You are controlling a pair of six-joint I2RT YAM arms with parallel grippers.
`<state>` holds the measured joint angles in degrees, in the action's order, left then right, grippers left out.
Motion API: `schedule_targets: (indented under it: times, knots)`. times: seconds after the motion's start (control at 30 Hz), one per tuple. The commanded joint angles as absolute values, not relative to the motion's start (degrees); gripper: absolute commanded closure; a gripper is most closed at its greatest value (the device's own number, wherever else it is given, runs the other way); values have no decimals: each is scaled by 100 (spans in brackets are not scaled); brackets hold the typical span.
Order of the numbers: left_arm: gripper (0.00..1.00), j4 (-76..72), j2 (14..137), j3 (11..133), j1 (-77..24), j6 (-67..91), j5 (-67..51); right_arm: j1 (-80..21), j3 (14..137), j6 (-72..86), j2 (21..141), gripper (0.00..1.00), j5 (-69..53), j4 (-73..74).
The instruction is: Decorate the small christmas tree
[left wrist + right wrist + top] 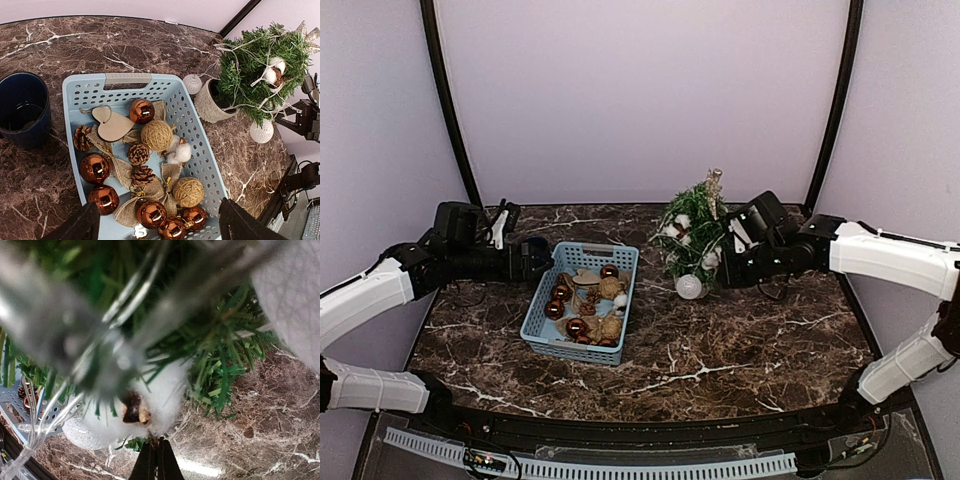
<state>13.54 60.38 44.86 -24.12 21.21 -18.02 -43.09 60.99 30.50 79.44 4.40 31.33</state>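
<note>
The small christmas tree [692, 232] stands in its white pot at the back centre, with white balls, cotton bolls and a wire garland on it. It also shows in the left wrist view [262, 60]. My right gripper [722, 262] is at the tree's right side. Its fingers are pressed together [156, 456] on the short stem of a white cotton boll [162, 397] held in among the branches. My left gripper [542, 262] hangs open and empty [157, 227] over the near end of the blue basket [85, 92] of ornaments.
The basket [542, 312] holds copper baubles [94, 167], twine balls [156, 135], pine cones, burlap bows, a wooden heart [112, 125] and a cotton boll. A dark blue cup [22, 107] stands left of it. A white ball [689, 287] hangs low at the tree's front.
</note>
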Motion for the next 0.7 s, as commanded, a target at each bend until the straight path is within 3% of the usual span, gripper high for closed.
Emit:
schedule_targets:
  times: [0.0,0.67]
  knots:
    - [15,1306,6088,4429,-2365,2041,-1906,-4254,6255,2960,8041,100,614,2841]
    - [15,1327,6010,4367,-2347,2108,-1906,-4184,6021,2970,8420,100,620,2355]
